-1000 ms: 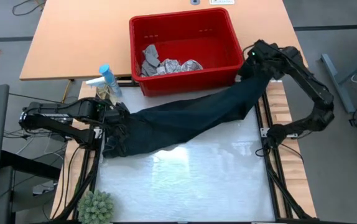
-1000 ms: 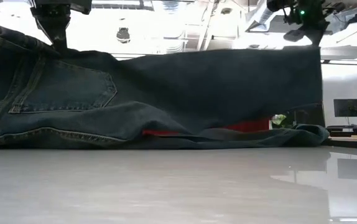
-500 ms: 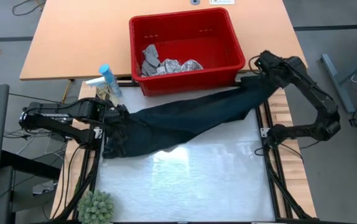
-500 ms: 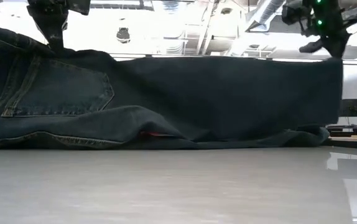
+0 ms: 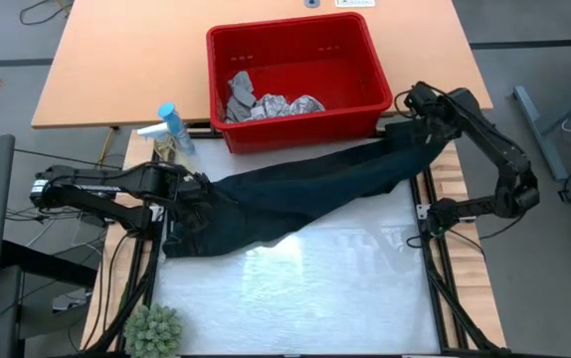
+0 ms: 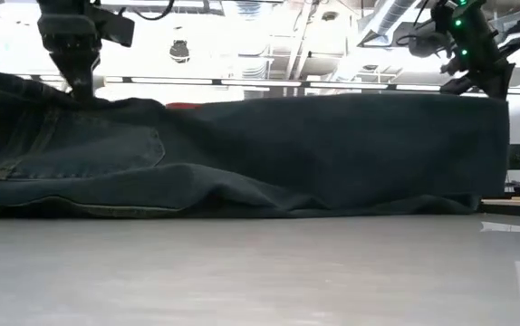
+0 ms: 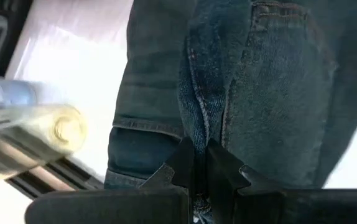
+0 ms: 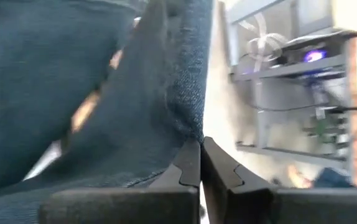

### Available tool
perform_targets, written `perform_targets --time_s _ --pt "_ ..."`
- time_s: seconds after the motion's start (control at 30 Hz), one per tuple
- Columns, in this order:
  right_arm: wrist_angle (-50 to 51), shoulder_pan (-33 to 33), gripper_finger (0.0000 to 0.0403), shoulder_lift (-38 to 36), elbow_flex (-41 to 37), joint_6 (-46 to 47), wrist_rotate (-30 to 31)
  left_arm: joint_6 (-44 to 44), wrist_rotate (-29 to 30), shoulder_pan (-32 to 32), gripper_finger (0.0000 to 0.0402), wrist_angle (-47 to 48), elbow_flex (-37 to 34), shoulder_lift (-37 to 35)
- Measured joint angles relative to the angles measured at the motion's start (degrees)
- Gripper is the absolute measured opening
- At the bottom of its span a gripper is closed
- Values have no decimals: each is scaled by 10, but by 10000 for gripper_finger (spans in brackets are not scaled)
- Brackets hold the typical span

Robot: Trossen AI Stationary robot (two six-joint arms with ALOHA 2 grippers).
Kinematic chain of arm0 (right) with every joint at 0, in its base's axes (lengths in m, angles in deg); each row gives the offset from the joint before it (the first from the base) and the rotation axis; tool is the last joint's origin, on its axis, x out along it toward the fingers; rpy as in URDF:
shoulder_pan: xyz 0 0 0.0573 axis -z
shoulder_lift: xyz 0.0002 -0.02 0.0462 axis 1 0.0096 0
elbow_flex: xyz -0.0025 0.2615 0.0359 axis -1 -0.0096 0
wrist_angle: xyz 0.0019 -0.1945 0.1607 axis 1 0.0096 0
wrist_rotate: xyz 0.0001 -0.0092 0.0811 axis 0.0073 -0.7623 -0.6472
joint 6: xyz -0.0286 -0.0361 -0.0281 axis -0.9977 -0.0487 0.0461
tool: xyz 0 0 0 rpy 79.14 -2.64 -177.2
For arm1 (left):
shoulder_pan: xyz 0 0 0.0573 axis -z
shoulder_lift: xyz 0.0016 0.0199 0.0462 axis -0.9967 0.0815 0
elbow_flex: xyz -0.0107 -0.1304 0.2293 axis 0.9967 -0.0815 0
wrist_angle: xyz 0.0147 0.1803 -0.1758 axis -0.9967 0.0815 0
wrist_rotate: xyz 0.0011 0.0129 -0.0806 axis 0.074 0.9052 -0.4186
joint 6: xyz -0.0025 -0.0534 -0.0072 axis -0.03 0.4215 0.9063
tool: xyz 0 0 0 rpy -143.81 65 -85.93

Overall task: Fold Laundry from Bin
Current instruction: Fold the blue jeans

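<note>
Overhead: dark trousers stretched diagonally across the white counter, waist end at 9 o'clock, leg end at 2 o'clock. Left end effector at 9 o'clock, fingers together, clamped on the seam by the pocket; wrist view shows denim seam pinched betw. its tips. Right end effector at 2 o'clock, fingers together, clamped on the leg hem. Low view: trousers hang like a curtain betw. both grips, lower edge resting on the counter. Red bin at 12 o'clock, just beyond the trousers, w/ grey cloth and leaf-print cloth inside. Spray bottle at 10 o'clock, near left arm. Green plant at 7 o'clock.
</note>
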Motion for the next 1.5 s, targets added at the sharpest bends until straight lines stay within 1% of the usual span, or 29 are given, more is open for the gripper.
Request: perform_targets --time_s 0.1,0.23,0.3,0.37,0.47,0.57,0.7,0.8,0.9,1.0,1.07,1.13,1.2,1.27,1.37,1.43,1.5 --pt "-6 -1 36 6 0 -8 -16 3 1 -4 9 -15 -20 0" --pt "-11 -9 41 22 0 -12 -28 0 3 -6 9 -7 -24 0" --pt "-5 -8 42 26 0 10 -32 -2 5 -6 9 -10 -24 0" --pt "-6 -8 44 29 0 28 -32 1 13 -6 9 -9 -24 0" --pt "-5 -8 51 29 0 28 -32 4 25 -6 11 -7 -24 0" --pt "-8 -8 61 29 0 27 -38 25 48 -6 24 0 -23 0" --pt "-17 -8 66 29 0 -1 -75 4 44 -12 63 7 -16 0" --pt "-17 -8 67 29 0 -18 -86 -13 18 -29 103 8 -11 0" --pt "-17 -8 67 29 0 -20 -86 0 -9 -36 149 15 -11 0" --pt "-17 -8 67 29 0 -20 -86 22 -27 -37 194 47 -11 0" --pt "-17 -8 67 29 0 -20 -86 43 -28 -37 216 71 -11 0" --pt "-17 -8 67 29 0 -20 -86 56 -32 -37 229 77 -11 -2" --pt "-17 -8 67 29 0 -25 -86 63 -32 -36 234 44 -11 -8" --pt "-13 -9 67 27 0 -53 -86 53 -26 -32 235 -37 -11 -13" --pt "-1 -9 67 21 14 -103 -90 2 -9 -25 235 -155 -18 -13" --pt "9 -9 67 19 34 -100 -84 -32 -6 -25 235 -211 -21 -5" --pt "11 -9 67 15 62 -92 -76 -56 -6 -26 235 -242 -23 7"
